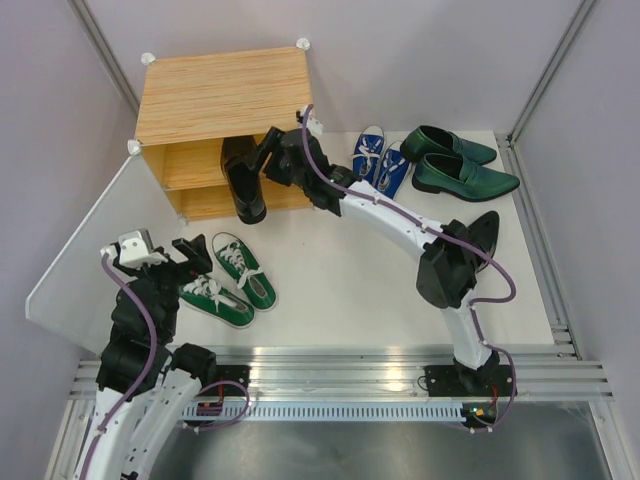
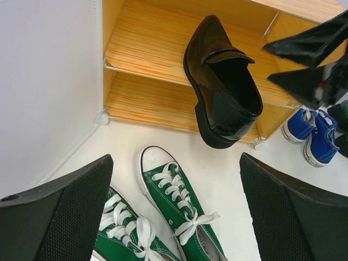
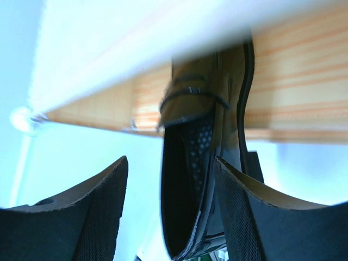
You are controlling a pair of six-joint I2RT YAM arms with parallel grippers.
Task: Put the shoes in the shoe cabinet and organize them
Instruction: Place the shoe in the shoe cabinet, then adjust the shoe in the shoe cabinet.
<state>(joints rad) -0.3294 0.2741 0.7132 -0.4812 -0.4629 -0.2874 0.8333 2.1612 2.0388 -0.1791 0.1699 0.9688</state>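
Where visible, eight shoes [image 1: 243, 268], one cabinet [image 1: 220, 95]

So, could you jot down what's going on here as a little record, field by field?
cabinet: door open
black shoe: tilted, toe on the middle shelf, heel sticking out the front
right gripper: open, at that shoe
left gripper: open, above the green sneakers
green sneakers: on the table, in front of the cabinet
blue sneakers: right of the cabinet
loafers: right of the blue sneakers
second black shoe: partly hidden behind the right arm
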